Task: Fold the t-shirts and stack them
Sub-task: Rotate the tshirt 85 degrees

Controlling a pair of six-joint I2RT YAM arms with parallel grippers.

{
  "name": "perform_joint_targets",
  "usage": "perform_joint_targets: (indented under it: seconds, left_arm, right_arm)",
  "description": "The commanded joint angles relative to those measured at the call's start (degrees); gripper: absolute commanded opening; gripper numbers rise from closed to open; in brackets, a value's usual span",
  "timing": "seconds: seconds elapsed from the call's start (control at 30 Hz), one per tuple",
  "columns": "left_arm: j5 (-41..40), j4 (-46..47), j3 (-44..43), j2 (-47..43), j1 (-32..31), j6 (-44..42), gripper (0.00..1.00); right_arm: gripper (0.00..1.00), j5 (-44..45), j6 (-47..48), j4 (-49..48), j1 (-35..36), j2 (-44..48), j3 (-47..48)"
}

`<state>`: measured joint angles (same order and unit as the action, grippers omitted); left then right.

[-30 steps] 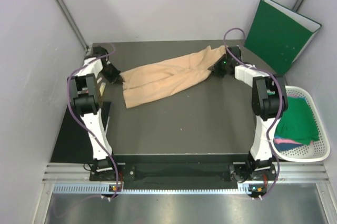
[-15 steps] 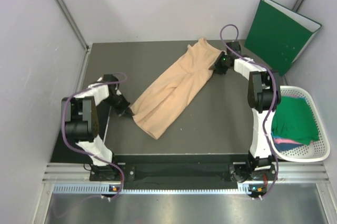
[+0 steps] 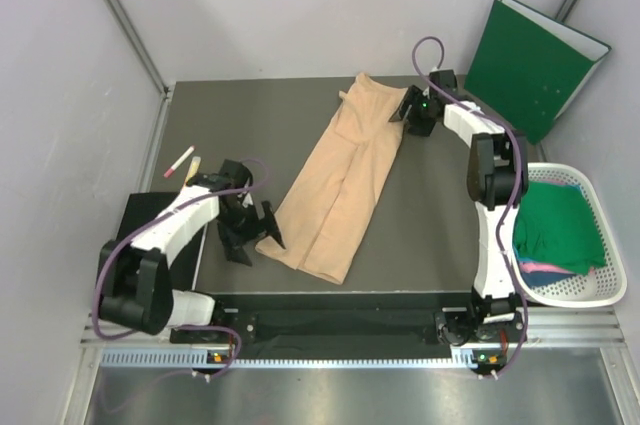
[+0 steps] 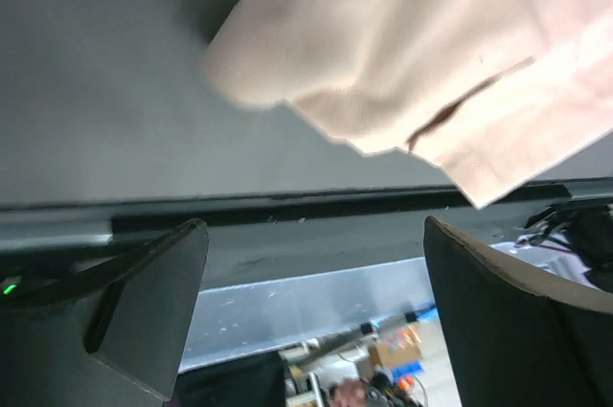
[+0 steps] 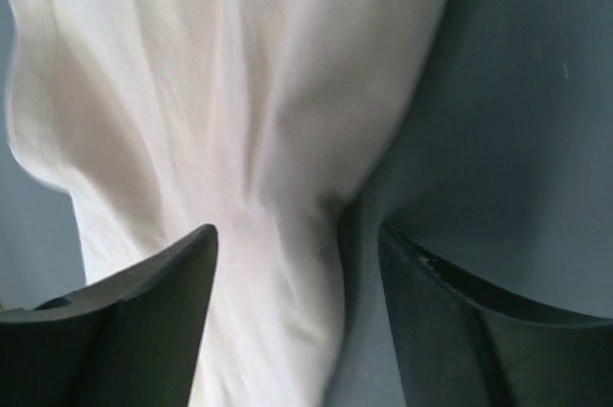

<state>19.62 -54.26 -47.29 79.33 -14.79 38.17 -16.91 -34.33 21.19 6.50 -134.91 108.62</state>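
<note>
Top external view, with six o'clock at the arm bases: nearest to us, at about seven o'clock on the dark table (image 3: 430, 235), we see the left gripper (image 3: 256, 240) low over the surface, its jaws spread wide with nothing between them. It sits just beside the near left corner of the peach t-shirt (image 3: 340, 175), and we cannot tell whether a finger brushes the cloth. From the left wrist we see both fingers (image 4: 158, 316) well apart and the shirt's rolled hem lying beyond them on the table, close to its near edge. At four o'clock, off the table, a white basket (image 3: 606, 290) holds a dark green t-shirt (image 3: 562, 227) on top of pink and blue cloth (image 3: 541, 269). At nine o'clock a small pink-and-white stick (image 3: 180, 162) lies by the table's left edge. The peach shirt runs as a long, narrow, creased band from six o'clock up toward twelve. At its far end, near one o'clock, the right gripper (image 3: 408, 111) meets the shirt's right edge. In the right wrist view its jaws stand apart, and wrinkled cloth lies loose under and between them, unpinched. Farthest off, at two o'clock, a green folder (image 3: 528, 63) leans against the wall.
</note>
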Motion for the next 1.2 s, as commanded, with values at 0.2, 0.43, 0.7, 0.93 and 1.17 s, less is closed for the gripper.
perform_joint_targets:
  seconds: [0.2,0.43,0.7,0.93,1.17]
  left_arm:
    - [-13.0,-4.4,-8.4,-7.8,-0.1,-7.7,0.98]
    - [-13.9,4.9,-12.5,7.5,-0.1,-7.0,0.98]
    - [-18.4,5.9,-21.7,18.7,-0.1,-10.1,0.98]
    - [-18.7,7.3,-21.3,23.9,0.0,-11.2,0.98]
    - [-18.4,7.2,-22.2,23.9,0.8,-10.7,0.98]
  right_arm:
    - [0.84,-4.7,-2.6,-3.0,0.5,30.0,-30.8]
    - [0.83,-10.5,-8.5,-1.7,8.3,40.9,-51.1]
    - [0.79,-7.2,-11.8,3.9,22.5,43.4,-53.9]
    - [0.68,-7.8,-15.0,5.1,31.2,38.6,-53.3]
    - [0.46,-10.2,-15.9,7.6,38.7,30.4,-50.4]
